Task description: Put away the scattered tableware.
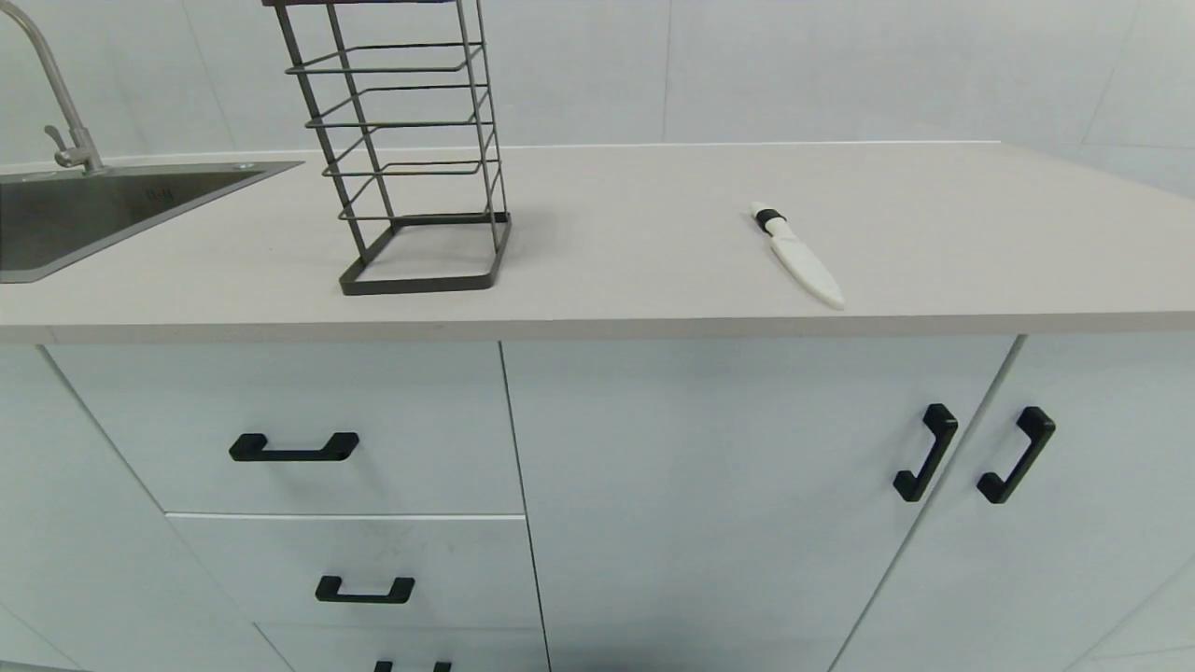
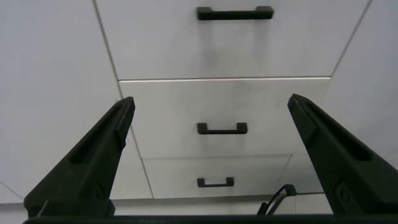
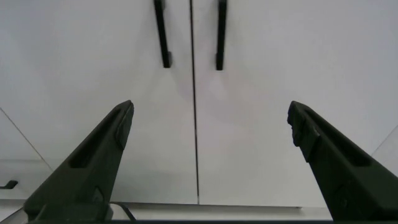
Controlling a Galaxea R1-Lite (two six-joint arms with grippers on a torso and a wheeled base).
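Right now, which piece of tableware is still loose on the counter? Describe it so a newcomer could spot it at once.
On the pale countertop, look well right of the dark wire rack, above the cabinet doors with upright black handles. A knife lies flat near the front edge. It is all white but for a black band on its handle.

You see the wire rack (image 1: 411, 169) cut at the upper edge. The sink (image 1: 112, 201) runs past the left edge.
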